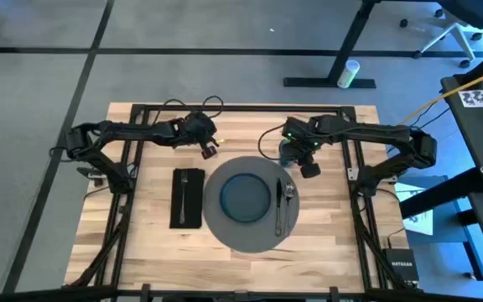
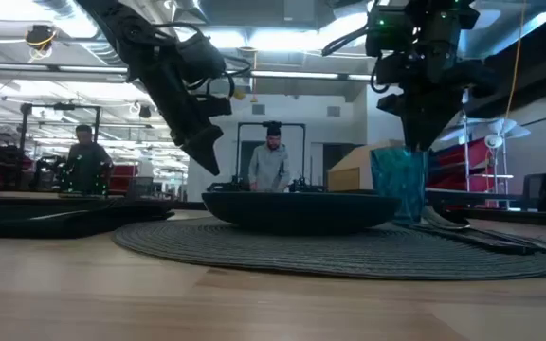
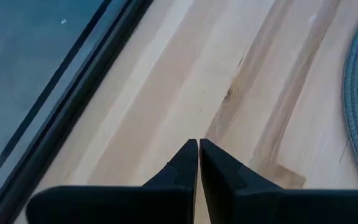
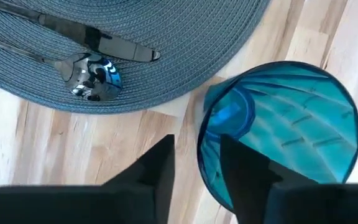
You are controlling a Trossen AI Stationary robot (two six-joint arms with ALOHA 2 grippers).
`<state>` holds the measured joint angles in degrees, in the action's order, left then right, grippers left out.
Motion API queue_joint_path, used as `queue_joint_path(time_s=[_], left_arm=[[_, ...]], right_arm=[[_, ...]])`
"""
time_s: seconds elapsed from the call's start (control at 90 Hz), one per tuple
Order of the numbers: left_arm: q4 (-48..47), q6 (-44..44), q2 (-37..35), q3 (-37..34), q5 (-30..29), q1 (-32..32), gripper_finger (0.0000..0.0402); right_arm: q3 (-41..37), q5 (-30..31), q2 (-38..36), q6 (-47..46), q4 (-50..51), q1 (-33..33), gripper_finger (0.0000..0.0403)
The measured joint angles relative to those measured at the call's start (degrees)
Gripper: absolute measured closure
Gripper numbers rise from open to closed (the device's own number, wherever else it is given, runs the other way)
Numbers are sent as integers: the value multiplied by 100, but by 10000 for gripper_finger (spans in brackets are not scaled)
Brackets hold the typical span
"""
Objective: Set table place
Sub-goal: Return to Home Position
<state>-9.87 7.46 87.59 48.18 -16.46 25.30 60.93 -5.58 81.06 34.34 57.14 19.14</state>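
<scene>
Teal cup (image 4: 278, 130) stands on the bench (image 4: 17, 143) just beside the grey mat (image 4: 185, 31); the high view mostly hides it under the right gripper (image 4: 197, 140), whose fingers (image 4: 157, 171) hang released above it. Left gripper (image 3: 197, 142) fingers (image 3: 179, 168) are clenched empty over bare wood.

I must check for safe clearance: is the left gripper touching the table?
Apart. The low view shows the left gripper hanging above the table, with the room's background visible under its tip.
</scene>
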Motion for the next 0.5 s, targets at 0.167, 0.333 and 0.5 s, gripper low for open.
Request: queue_joint_path(time_s=[0.167, 0.333, 0.5], left_arm=[[0, 0, 0, 2, -1, 0, 402], [-45, 5, -100, 2, -1, -56, 402], [-353, 69, -457, 34, -1, -153, 402]], right_arm=[[6, 0, 0, -78, 6, 0, 269], [298, -9, 4, -21, 269, 0, 267], [709, -60, 0, 68, 731, 0, 267]])
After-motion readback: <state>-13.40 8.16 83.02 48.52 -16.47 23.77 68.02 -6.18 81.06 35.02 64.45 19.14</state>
